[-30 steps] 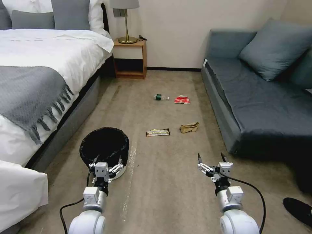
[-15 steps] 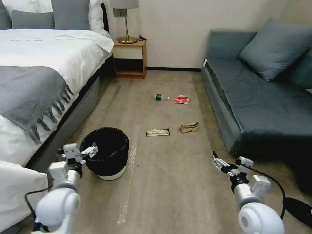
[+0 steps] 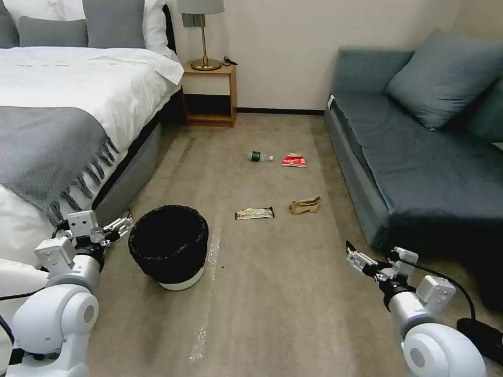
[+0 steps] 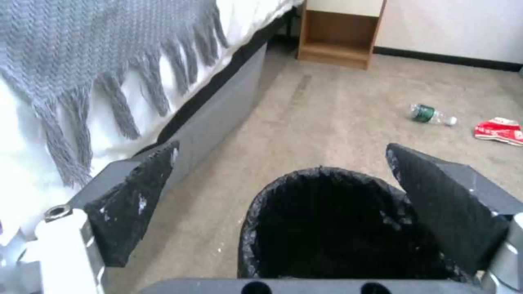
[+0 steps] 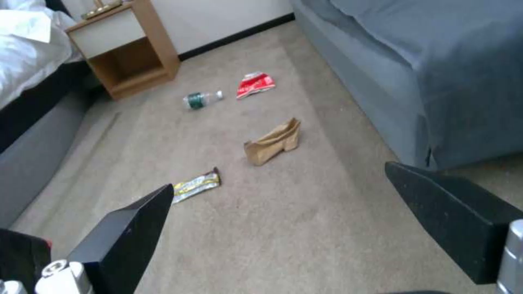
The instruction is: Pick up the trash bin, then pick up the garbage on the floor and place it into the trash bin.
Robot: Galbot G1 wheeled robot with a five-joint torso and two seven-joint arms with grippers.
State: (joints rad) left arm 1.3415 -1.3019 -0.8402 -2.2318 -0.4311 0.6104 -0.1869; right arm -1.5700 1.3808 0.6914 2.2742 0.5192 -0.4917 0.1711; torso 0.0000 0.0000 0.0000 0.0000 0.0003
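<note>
Head view: bin (image 3: 168,246) stands upright on the carpet (image 3: 272,303), black liner over rim and sides, white base showing at the bottom. It sits near the foot-side of the bed (image 3: 63,115), with a narrow strip of carpet between them.

Left gripper (image 3: 119,226) is just beside the bin's rim on the bed side, jaws spread wide, holding nothing. Whether a fingertip touches the liner: cannot tell. Left wrist view: both pads (image 4: 136,196) stand well apart with the bin's open mouth (image 4: 338,228) between and beyond them.

Garbage, four pieces, all on the carpet beyond the bin:
- wrapper (image 3: 254,213), nearest, flat, gold and dark.
- paper bag (image 3: 306,205), crumpled, just to the wrapper's right.
- bottle (image 3: 260,156), on its side, green label, farther off toward the nightstand (image 3: 209,94).
- packet (image 3: 293,161), red and white, just beside the bottle on the right.

Right gripper (image 3: 361,256) hovers high over the carpet near the sofa's (image 3: 419,157) front corner, well apart from every piece. Jaws wide open, empty. Right wrist view: wrapper (image 5: 196,185), paper bag (image 5: 272,143), bottle (image 5: 202,99) and packet (image 5: 255,85) lie ahead between the spread fingers (image 5: 125,232).

Lamp (image 3: 203,31) stands on the nightstand.
</note>
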